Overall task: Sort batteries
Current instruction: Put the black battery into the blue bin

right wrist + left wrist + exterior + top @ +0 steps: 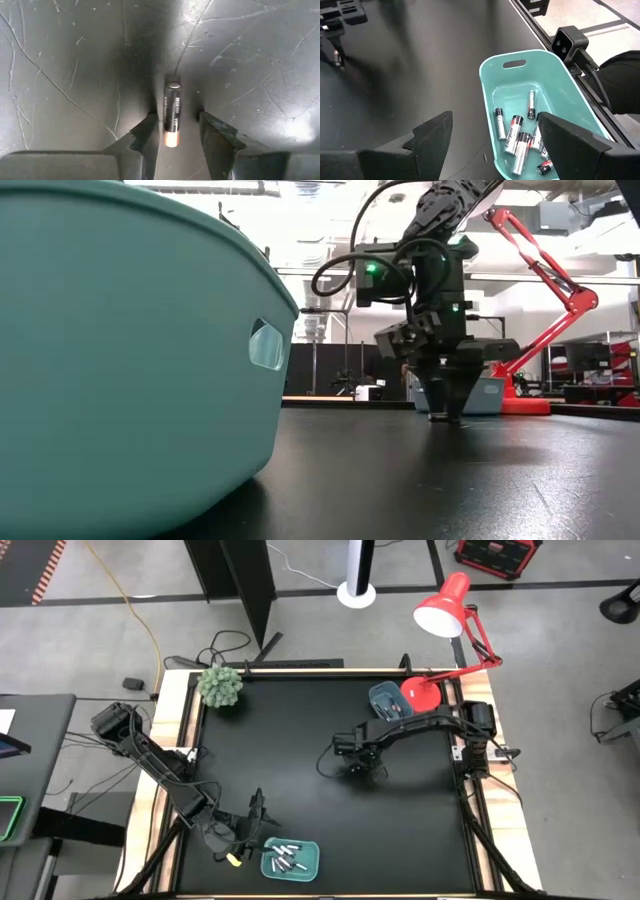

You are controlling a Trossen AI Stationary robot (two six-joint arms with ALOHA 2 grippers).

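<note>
A dark battery with a copper end (173, 107) lies flat on the black table near its middle. My right gripper (178, 131) (365, 768) (447, 412) points straight down over it, open. Its fingers stand on either side of the battery's copper end, along its length. My left gripper (495, 120) (255, 827) is open and hovers at the table's near edge, just left of the teal tray (485, 80) (315, 845). Several batteries (516, 141) lie on that tray's floor. More batteries lie in the blue tray (384, 693) at the far right.
A small green plant (220, 687) stands at the far left corner. A red desk lamp (430, 692) has its base beside the blue tray. A camera block (568, 42) sits at the table's near edge by the teal tray. Bare black tabletop lies between the two arms.
</note>
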